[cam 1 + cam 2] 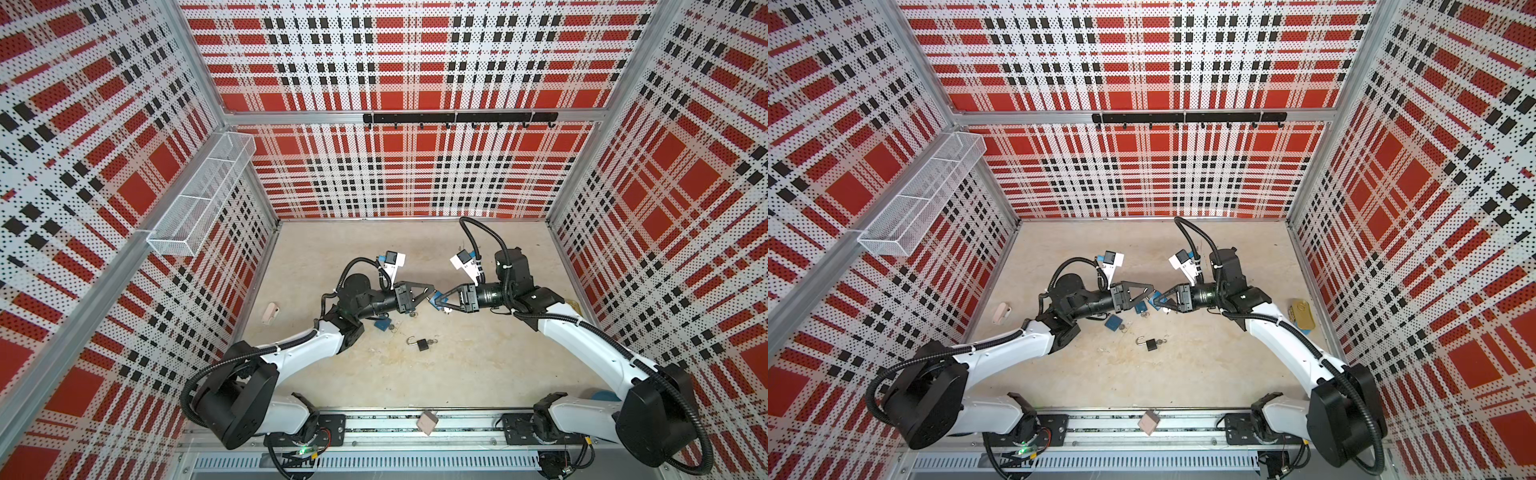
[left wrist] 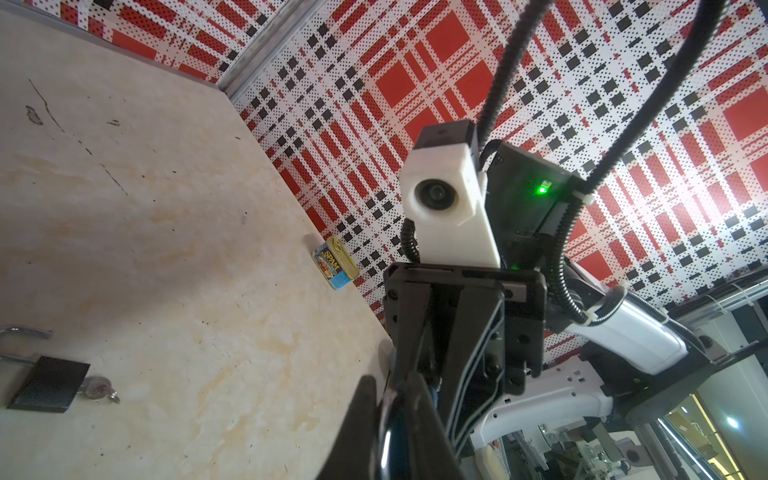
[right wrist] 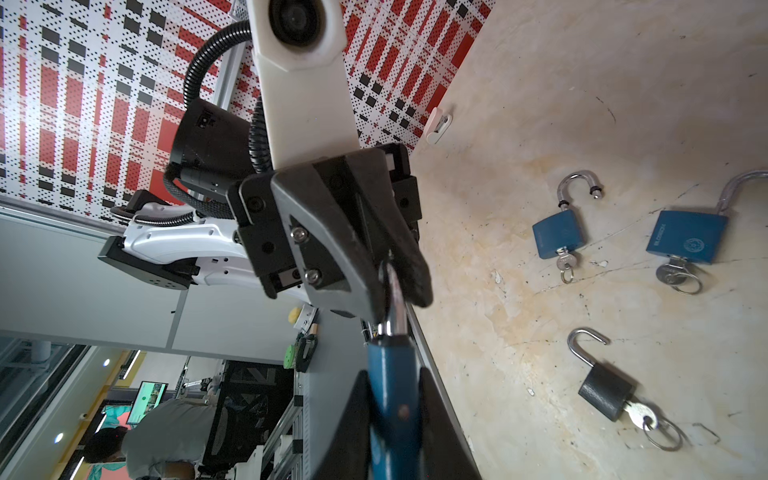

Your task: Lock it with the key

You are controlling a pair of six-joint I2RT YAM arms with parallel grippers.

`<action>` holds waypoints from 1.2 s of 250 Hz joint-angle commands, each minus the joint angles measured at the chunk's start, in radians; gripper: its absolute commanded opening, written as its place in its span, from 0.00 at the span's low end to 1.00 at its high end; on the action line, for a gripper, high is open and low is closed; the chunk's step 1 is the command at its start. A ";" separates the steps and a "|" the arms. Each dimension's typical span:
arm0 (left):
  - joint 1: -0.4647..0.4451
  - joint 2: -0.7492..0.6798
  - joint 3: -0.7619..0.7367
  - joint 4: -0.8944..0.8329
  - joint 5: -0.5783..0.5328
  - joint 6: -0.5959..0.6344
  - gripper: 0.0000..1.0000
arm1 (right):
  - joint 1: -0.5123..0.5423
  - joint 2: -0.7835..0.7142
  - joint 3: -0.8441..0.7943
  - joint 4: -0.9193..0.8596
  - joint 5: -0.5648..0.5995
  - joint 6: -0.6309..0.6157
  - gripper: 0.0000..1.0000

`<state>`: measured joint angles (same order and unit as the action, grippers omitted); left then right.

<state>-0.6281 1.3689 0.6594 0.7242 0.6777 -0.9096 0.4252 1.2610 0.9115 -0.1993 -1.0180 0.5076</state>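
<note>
A blue padlock (image 3: 392,374) is held above the table, clamped between the fingers of my right gripper (image 3: 392,388). Its silver shackle (image 3: 395,299) sticks out of the lock body towards my left gripper (image 3: 394,286), which is shut on the shackle. In both top views the two grippers meet tip to tip at mid-table, left gripper (image 1: 431,296) (image 1: 1151,293) against right gripper (image 1: 437,303) (image 1: 1158,302). In the left wrist view the left gripper (image 2: 392,395) pinches a shiny sliver of the shackle. The held lock's shackle shows between the lock body and the left gripper's fingers.
Two open blue padlocks (image 3: 557,232) (image 3: 685,237) and an open black padlock (image 1: 422,344) (image 3: 606,395) lie on the table with keys in them. A Spam can (image 2: 334,262) sits by the right wall, a beige object (image 1: 271,312) by the left wall, and a beige block (image 1: 428,422) on the front rail.
</note>
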 commanded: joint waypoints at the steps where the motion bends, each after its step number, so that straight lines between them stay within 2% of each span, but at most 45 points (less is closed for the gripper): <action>1: -0.025 0.022 -0.009 -0.131 0.136 -0.011 0.17 | -0.003 -0.027 0.088 0.155 0.085 -0.052 0.00; 117: -0.005 0.007 -0.023 -0.126 0.161 -0.028 0.18 | -0.003 -0.020 0.094 0.146 0.091 -0.055 0.00; 166: 0.003 0.024 -0.038 -0.052 0.186 -0.074 0.18 | -0.003 -0.021 0.096 0.141 0.101 -0.056 0.00; 194: 0.007 0.039 -0.045 0.003 0.195 -0.108 0.12 | -0.003 -0.021 0.099 0.138 0.104 -0.054 0.00; 217: 0.009 0.052 -0.046 0.039 0.203 -0.128 0.00 | -0.003 -0.020 0.100 0.135 0.110 -0.055 0.00; 277: 0.029 0.055 -0.044 0.054 0.214 -0.130 0.00 | -0.004 -0.020 0.077 0.145 0.128 -0.078 0.00; 286: 0.036 0.054 -0.046 0.054 0.217 -0.129 0.00 | -0.003 -0.021 0.068 0.160 0.128 -0.071 0.11; 300: 0.046 0.053 -0.044 0.053 0.225 -0.124 0.00 | -0.003 -0.025 0.055 0.183 0.126 -0.068 0.15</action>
<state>-0.5766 1.4063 0.6437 0.8268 0.7937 -1.0138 0.4252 1.2610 0.9482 -0.2283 -0.9737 0.4786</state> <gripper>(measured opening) 0.126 0.176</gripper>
